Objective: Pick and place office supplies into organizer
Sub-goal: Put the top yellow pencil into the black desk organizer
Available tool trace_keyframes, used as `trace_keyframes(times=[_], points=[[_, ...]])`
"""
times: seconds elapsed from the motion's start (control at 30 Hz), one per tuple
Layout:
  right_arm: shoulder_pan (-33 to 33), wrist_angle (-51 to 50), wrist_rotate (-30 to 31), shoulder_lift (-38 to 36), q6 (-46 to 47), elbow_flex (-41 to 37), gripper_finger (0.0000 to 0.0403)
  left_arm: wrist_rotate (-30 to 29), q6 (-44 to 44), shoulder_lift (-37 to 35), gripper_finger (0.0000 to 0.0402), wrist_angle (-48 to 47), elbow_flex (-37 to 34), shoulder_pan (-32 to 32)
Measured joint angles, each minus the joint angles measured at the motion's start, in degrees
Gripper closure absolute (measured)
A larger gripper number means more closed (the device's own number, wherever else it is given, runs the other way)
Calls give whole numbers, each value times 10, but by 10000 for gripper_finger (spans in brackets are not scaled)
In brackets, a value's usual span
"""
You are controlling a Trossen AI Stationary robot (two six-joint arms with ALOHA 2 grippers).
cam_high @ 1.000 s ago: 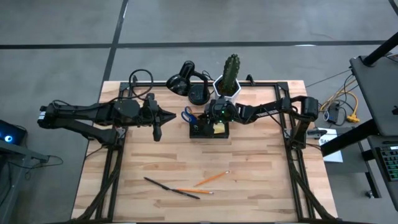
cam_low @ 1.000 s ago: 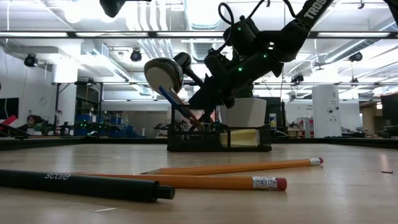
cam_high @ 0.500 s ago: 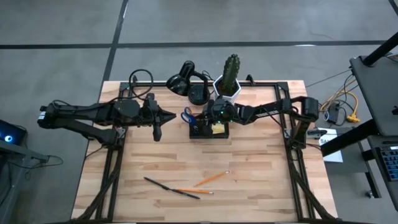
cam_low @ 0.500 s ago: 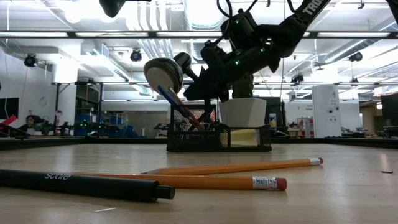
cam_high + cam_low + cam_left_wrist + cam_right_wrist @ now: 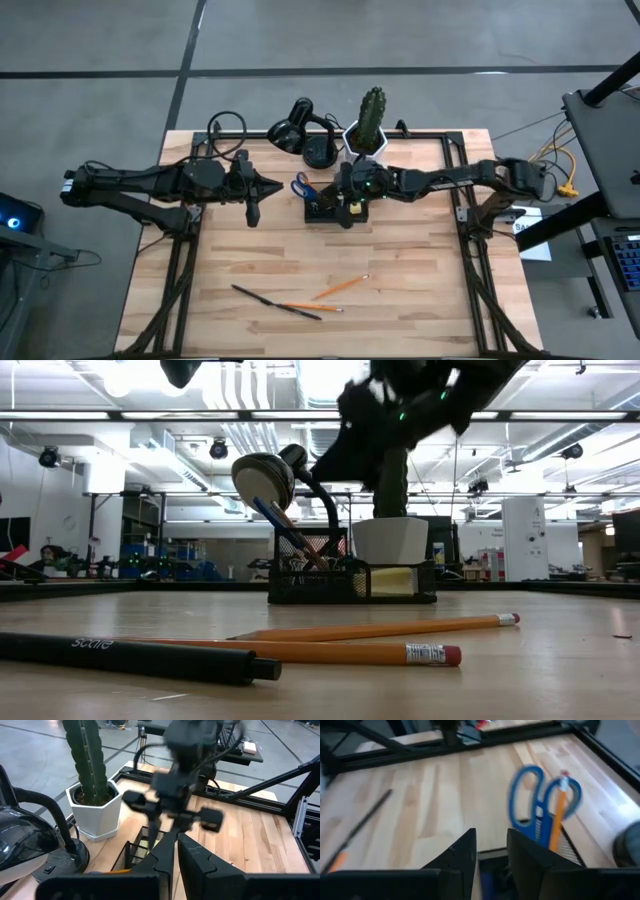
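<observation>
The organizer (image 5: pixel 337 208) sits toward the far middle of the desk (image 5: pixel 420 290), just in front of the white cactus pot (image 5: pixel 365 139) and the black lamp (image 5: pixel 300 130). It already holds the blue-handled scissors (image 5: pixel 542 800) and 1 orange pencil (image 5: pixel 557 812), both standing upright in its left compartment, and the yellow sticky-note pad (image 5: pixel 392 581) in its right compartment.

Left on the near part of the desk are 2 orange pencils (image 5: pixel 340 288) and 1 thin dark pen (image 5: pixel 262 298), lying close together, so by the look of it roughly half the job is done.

The right pincer (image 5: pixel 346 213) hovers directly over the organizer with its fingers slightly apart and nothing visibly between them. The left pincer (image 5: pixel 253 214) waits left of the organizer, closed and empty.

In the low view the pen (image 5: pixel 125 657) bears pale lettering that is too small to read with confidence; the arm overhead shows no legible writing.
</observation>
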Motion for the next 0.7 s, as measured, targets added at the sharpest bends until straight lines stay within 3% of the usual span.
trace_keyframes(times=[0.3,0.7], points=[[70,-70,10,-82,-4,0,297,0,0,0,394,-4,0,0],[177,-139,27,-107,-55,0,243,0,0,0,394,-4,0,0]])
